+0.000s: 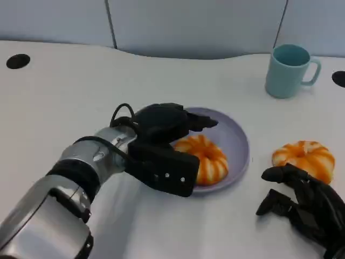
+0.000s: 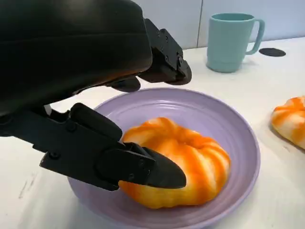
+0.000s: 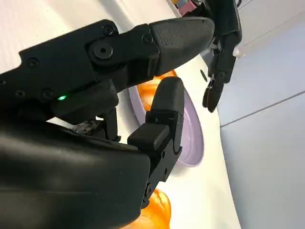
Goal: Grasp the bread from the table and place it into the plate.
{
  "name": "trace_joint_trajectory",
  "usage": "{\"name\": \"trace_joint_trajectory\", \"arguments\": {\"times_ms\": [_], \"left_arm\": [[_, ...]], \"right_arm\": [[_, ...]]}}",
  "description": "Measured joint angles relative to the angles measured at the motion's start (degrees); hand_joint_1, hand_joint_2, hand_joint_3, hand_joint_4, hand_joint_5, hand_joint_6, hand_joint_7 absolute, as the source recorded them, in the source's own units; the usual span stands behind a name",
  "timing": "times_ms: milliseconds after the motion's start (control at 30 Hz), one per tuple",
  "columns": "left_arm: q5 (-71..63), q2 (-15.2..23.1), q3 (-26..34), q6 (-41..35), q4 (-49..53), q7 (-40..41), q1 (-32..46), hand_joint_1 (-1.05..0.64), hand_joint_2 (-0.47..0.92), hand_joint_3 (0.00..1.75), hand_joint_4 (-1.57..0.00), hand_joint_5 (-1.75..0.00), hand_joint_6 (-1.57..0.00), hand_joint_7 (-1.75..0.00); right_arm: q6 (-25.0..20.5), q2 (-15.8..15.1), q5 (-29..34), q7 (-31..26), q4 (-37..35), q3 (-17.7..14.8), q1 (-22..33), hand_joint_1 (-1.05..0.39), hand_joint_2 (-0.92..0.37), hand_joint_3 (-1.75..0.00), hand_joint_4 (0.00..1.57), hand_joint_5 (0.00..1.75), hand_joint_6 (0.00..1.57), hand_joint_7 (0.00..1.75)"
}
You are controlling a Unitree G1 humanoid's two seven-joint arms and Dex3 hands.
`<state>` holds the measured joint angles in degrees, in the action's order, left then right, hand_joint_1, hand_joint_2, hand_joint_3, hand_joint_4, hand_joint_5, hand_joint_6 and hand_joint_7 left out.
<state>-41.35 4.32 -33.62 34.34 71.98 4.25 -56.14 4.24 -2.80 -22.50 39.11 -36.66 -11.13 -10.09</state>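
The left hand point(image 1: 164, 143) is over the purple plate point(image 1: 237, 141), reaching in from eight o'clock, and an orange-and-white ring of bread point(image 1: 207, 158) lies inside that plate, toward its near side. In the left wrist view the fingers point(image 2: 157, 171) are spread around the bread point(image 2: 186, 162) rather than clamped on it: one lower finger lies along the loaf's near flank, touching or just beside it, while the upper fingers point(image 2: 164, 57) hang above the plate's far rim point(image 2: 238, 124), apart from the bread. So the hand is open, with the loaf resting on the plate's floor. A second bread point(image 1: 304, 158), the same orange-striped kind, sits on the white table point(image 1: 64, 91) at three o'clock from the plate, well clear of its edge. The right hand point(image 1: 304, 205) rests low at five o'clock, just on the near side of that second loaf, its fingers apart and holding nothing; the right wrist view shows them point(image 3: 167, 105) loosely extended toward the plate point(image 3: 190, 138). A teal mug point(image 1: 289, 70) stands upright at one o'clock, handle to the right.
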Motion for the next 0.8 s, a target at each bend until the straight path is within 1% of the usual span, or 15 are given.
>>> {"name": "trace_joint_trajectory", "arguments": {"times_ms": [133,167,200,233,267,333,433,533,633,667,733,767,800], "left_arm": [[0.0,0.3,0.1,0.0,-0.1,-0.2,0.0,-0.79,0.92,0.26,-0.05,-0.31,-0.23,0.0],[0.0,0.3,0.1,0.0,-0.1,-0.2,0.0,-0.75,0.92,0.21,-0.11,-0.34,-0.28,-0.02],[0.4,0.5,0.6,0.8,-0.3,-0.2,0.1,-0.74,0.92,0.19,-0.14,-0.35,-0.29,-0.03],[1.2,1.2,1.5,2.5,-0.8,-0.2,0.4,-0.73,0.92,0.18,-0.15,-0.36,-0.3,-0.03],[2.6,2.0,2.5,4.3,-1.6,0.0,0.7,-0.69,0.92,0.21,-0.18,-0.37,-0.33,-0.04],[6.4,3.9,6.0,8.4,-3.4,1.0,2.3,-0.67,0.92,0.22,-0.2,-0.38,-0.35,-0.05],[10.9,5.6,9.6,11.3,-4.4,0.4,5.7,-0.57,0.92,0.23,-0.28,-0.44,-0.39,-0.06],[21.5,5.3,16.1,15.5,-5.2,-6.0,12.2,-0.55,0.92,0.24,-0.28,-0.46,-0.4,-0.06],[29.8,5.0,20.3,15.4,-7.6,-14.6,16.7,-0.54,0.92,0.25,-0.27,-0.47,-0.4,-0.06],[31.5,5.0,21.2,15.1,-8.7,-16.7,17.5,-0.55,0.92,0.25,-0.31,-0.49,-0.41,-0.06],[38.2,4.4,24.1,13.5,-13.3,-22.2,20.1,-0.56,0.92,0.24,-0.33,-0.51,-0.41,-0.06],[41.4,3.9,25.4,12.7,-15.7,-24.5,21.5,-0.55,0.92,0.27,-0.42,-0.56,-0.41,-0.05],[44.6,3.4,26.7,11.5,-19.1,-26.7,23.6,-0.54,0.92,0.28,-0.47,-0.59,-0.42,-0.05]], "right_arm": [[0.0,0.0,0.0,0.0,-0.1,-0.1,0.0,-0.46,-0.92,-0.15,0.66,1.42,0.67,1.01],[0.0,0.0,0.0,0.0,-0.1,-0.1,-0.1,-0.45,-0.92,-0.18,0.63,1.42,0.65,1.01],[0.1,0.0,0.1,0.0,-0.1,-0.1,-0.1,-0.45,-0.92,-0.19,0.62,1.42,0.65,1.01],[0.3,0.1,0.2,0.0,-0.1,0.0,-0.1,-0.44,-0.92,-0.2,0.62,1.42,0.64,1.01],[0.6,0.2,0.3,0.0,-0.2,0.0,-0.1,-0.45,-0.92,-0.21,0.61,1.42,0.64,1.01],[1.1,0.2,0.5,-0.1,-0.3,0.2,-0.1,-0.45,-0.92,-0.22,0.6,1.43,0.64,1.01],[1.3,0.2,0.6,-0.6,-0.2,0.3,-0.1,-0.45,-0.92,-0.21,0.61,1.44,0.64,1.02],[1.4,0.2,0.6,-1.1,-0.2,0.4,-0.1,-0.45,-0.92,-0.21,0.6,1.44,0.64,1.02],[1.5,0.1,0.6,-1.1,-0.4,0.4,-0.1,-0.45,-0.92,-0.21,0.6,1.44,0.64,1.02],[1.5,0.1,0.6,-1.0,-0.5,0.4,-0.1,-0.44,-0.92,-0.2,0.61,1.44,0.64,1.03],[1.3,0.2,0.5,-1.0,-0.5,0.5,-0.2,-0.43,-0.92,-0.2,0.61,1.45,0.64,1.03],[1.2,0.2,0.4,-0.9,-0.4,0.5,-0.2,-0.44,-0.92,-0.19,0.62,1.45,0.65,1.03],[1.0,0.3,0.4,-1.0,-0.3,0.6,-0.3,-0.44,-0.92,-0.19,0.62,1.45,0.65,1.03]]}}
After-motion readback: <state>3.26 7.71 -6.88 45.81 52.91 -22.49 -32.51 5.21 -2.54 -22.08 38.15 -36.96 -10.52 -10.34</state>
